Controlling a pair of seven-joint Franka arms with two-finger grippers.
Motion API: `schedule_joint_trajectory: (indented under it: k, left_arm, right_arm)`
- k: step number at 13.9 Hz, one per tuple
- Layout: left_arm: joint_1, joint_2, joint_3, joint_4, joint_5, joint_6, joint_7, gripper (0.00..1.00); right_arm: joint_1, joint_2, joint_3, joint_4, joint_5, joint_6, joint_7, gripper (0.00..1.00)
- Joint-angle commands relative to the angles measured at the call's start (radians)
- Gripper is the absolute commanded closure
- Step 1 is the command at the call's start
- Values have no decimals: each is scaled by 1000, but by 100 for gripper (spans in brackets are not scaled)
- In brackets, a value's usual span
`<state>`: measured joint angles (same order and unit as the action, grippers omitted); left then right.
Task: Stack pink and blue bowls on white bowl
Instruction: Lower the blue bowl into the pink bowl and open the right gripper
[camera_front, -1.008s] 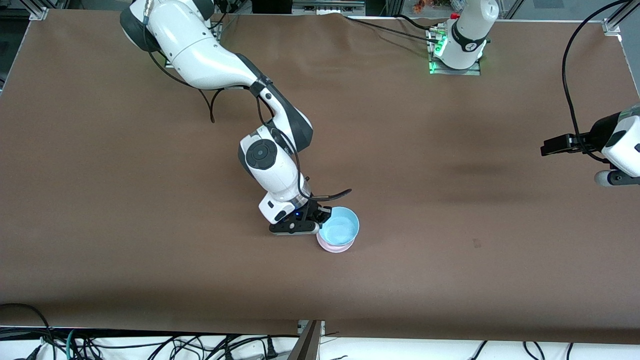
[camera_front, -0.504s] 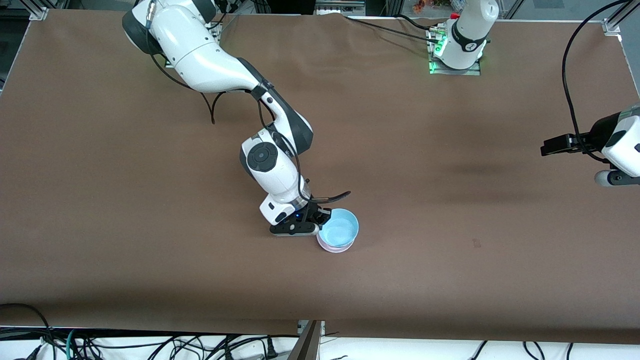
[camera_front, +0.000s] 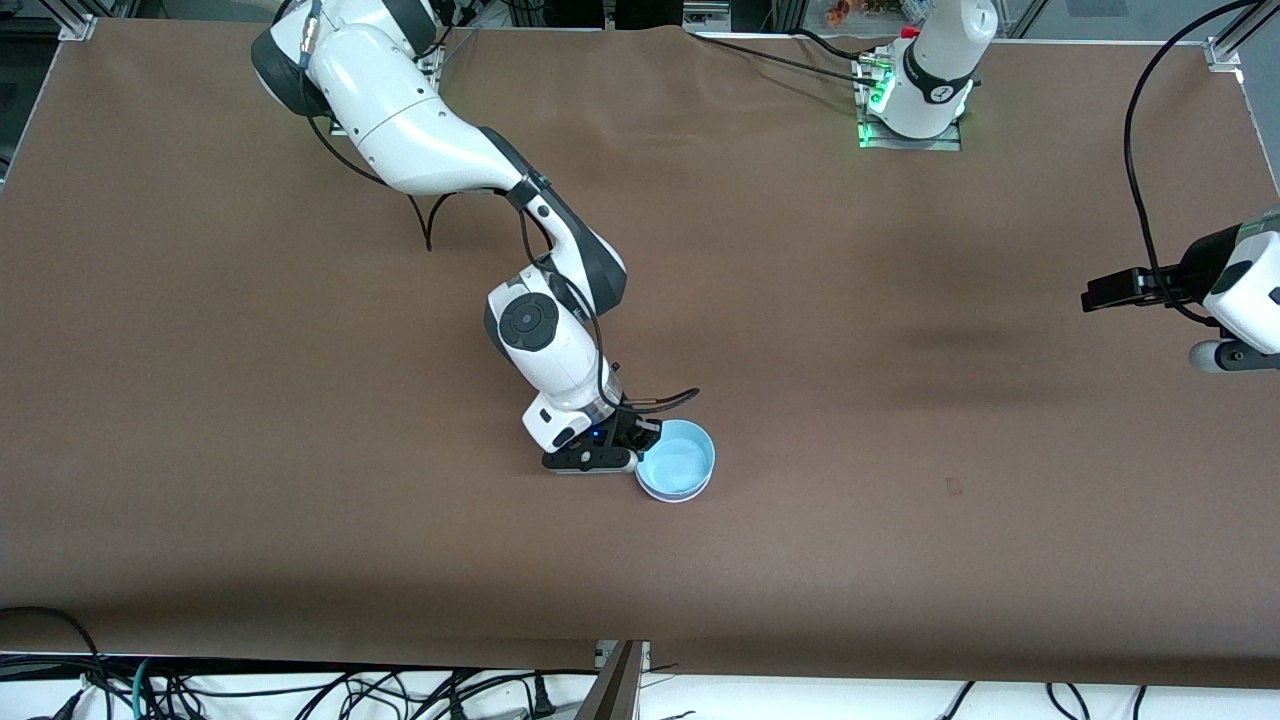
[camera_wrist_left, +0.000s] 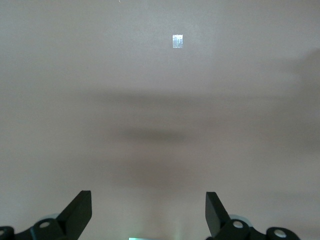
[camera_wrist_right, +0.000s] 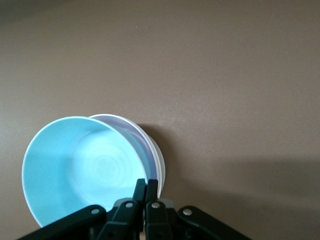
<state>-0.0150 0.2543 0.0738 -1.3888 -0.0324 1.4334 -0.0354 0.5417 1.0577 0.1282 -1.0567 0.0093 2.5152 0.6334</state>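
Observation:
My right gripper (camera_front: 640, 440) is shut on the rim of the light blue bowl (camera_front: 678, 466) in the middle of the table. The blue bowl (camera_wrist_right: 75, 170) sits nested, slightly tilted, in the pale pink bowl (camera_wrist_right: 131, 125), which rests in the white bowl (camera_wrist_right: 159, 161). In the front view only a thin pale rim shows under the blue bowl. In its wrist view the right gripper (camera_wrist_right: 146, 185) pinches the blue rim. My left gripper (camera_front: 1100, 292) waits open and empty in the air at the left arm's end of the table, and its wrist view shows the left gripper (camera_wrist_left: 148, 197) over bare table.
The brown table top (camera_front: 300, 450) lies bare around the stack. A small tape mark (camera_front: 953, 487) lies toward the left arm's end and also shows in the left wrist view (camera_wrist_left: 177, 41). Cables hang along the table's near edge (camera_front: 300, 690).
My right gripper has lowered the blue bowl down into the pink bowl. The pink rim, plain a second ago, is now almost covered. The left arm has not moved.

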Motion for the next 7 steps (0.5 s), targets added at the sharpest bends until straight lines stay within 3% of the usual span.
schedule_joint_trajectory:
  k: [1,7]
  left_arm:
    - [-3,-24,-2,-19,25,-2,0,0]
    - [-3,-24,-2,-19,25,-2,0,0]
  right_arm:
    - [11,28,-7,44,-14,5,6,100]
    - [9,44,-16,44,-23,2,3,100]
